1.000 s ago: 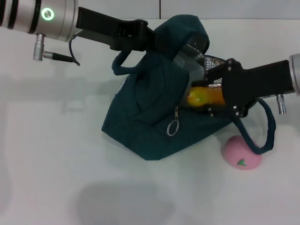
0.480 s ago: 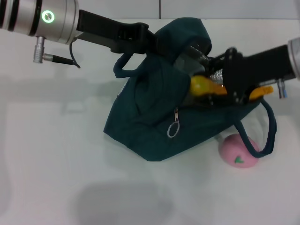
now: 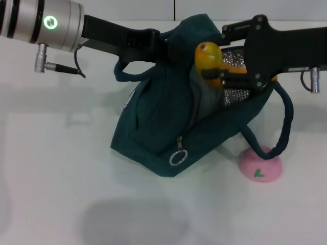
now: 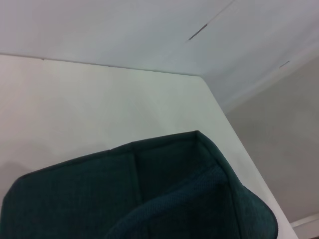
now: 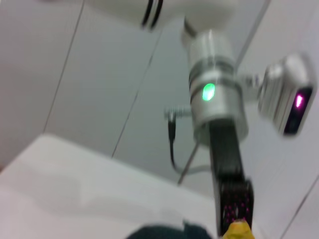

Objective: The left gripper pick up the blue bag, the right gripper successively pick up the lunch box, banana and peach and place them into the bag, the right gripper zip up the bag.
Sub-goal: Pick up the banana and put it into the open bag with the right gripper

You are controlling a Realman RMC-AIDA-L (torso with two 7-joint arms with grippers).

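Head view: left claw [image 3: 166, 46] pinches the top rear edge of the blue bag [image 3: 163, 122], holding it up off the white bench [image 3: 61, 178]; soft teal fabric sags, silver foil lining shows at the mouth, ring zipper pull [image 3: 178, 157] hangs low. Right claw [image 3: 217, 75] clamps the banana [image 3: 212, 58] over the opening. Banana looks smooth, stiff, light; mid-body hold suits it. Peach [image 3: 261, 166], round, pink, sits on the bench beside the bag's base under a loop handle; likely rolls, take across its widest part. Lunch box partly visible inside the bag's mouth.

Left wrist view: teal bag fabric in front of the white bench, weave texture; no fingers shown.

Right wrist view: left arm's green-lit wrist, banana tip at the edge.
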